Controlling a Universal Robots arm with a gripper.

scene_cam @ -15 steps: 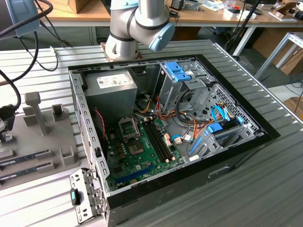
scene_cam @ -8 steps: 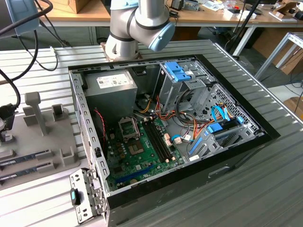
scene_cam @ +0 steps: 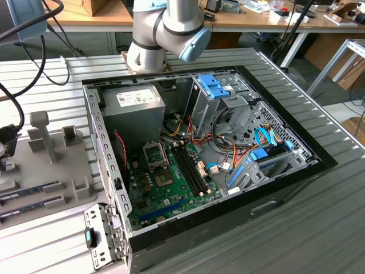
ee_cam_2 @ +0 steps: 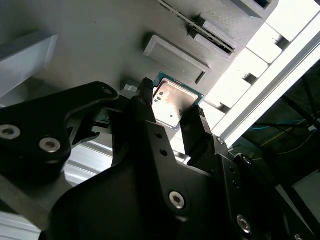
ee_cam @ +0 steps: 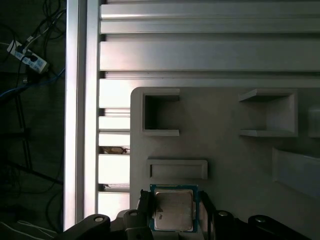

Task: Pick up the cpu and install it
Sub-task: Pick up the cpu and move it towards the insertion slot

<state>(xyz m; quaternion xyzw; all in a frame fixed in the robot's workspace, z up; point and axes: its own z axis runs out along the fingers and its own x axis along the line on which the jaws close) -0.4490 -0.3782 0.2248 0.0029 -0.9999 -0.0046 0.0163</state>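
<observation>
The cpu (ee_cam: 173,212) is a flat square chip with a silver top and a thin green rim. It sits between the two black fingers of my gripper (ee_cam: 173,205), one finger against each side edge. In the second wrist view the cpu (ee_cam_2: 173,101) shines between the fingertips (ee_cam_2: 145,95) of the gripper (ee_cam_2: 169,107), just over the grey holder plate (ee_cam_2: 100,45). The open computer case (scene_cam: 285,177) holds the green motherboard (scene_cam: 171,194) with its square socket (scene_cam: 155,154).
The grey holder plate (ee_cam: 225,140) has raised pockets and slots, and a slatted metal table (ee_cam: 200,50) lies under it. In the exterior view the plate (scene_cam: 51,165) lies on the left with memory sticks (scene_cam: 28,193). The arm's base (scene_cam: 154,40) stands behind the case.
</observation>
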